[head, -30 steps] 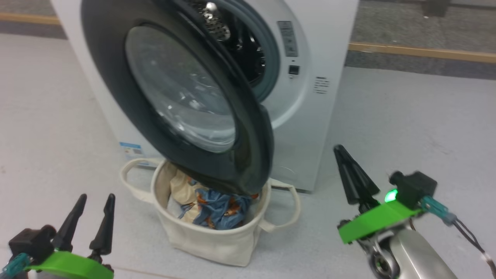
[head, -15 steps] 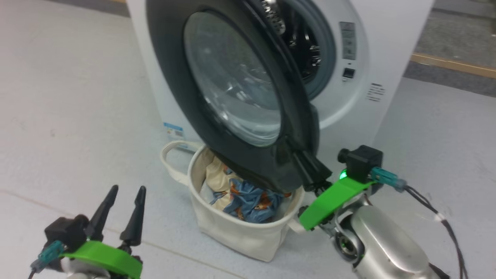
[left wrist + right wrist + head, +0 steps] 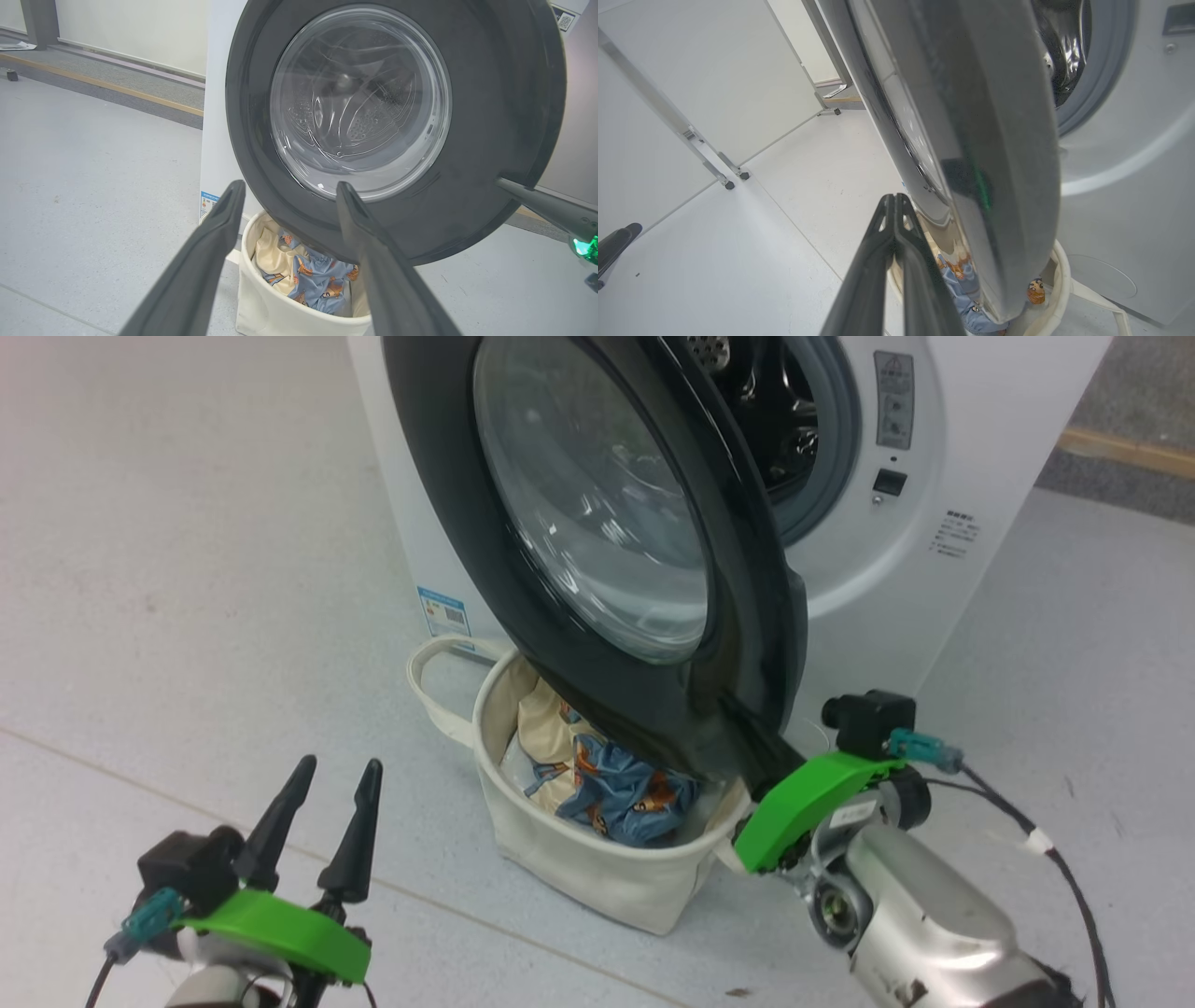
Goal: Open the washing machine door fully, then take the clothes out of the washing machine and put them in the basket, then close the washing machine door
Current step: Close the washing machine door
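The washing machine (image 3: 868,616) stands straight ahead of both your tools, beyond the fingertips of your left gripper (image 3: 341,763) and your right gripper (image 3: 894,197). Its white front and grey-ringed drum mouth show past the door's free edge.

The washing machine door (image 3: 597,523) is swung part-way open. Its glass dome faces your left gripper, which points at it from well apart. From your right gripper you see the door almost edge-on, with the glossy black rim rising just beside the fingers.

The basket (image 3: 597,877) sits on the floor under the door's lower rim, between your two grippers. It is close beside the green mount of the right one and well ahead of the left one's fingertips.

The clothes (image 3: 607,789) lie inside the basket, a blue piece printed with orange-brown figures against a cream piece. They are tucked beneath the door's bottom edge, just beyond and below your right fingertips.

Your left gripper's fingers are spread wide with nothing between them. Your right gripper's fingers are pressed together, pinching nothing, and their tips reach the outer face of the door's lower rim. You cannot tell from these views whether they actually touch it.

A small blue sticker (image 3: 209,204) on the machine's lower corner sits just past your left gripper's left fingertip.
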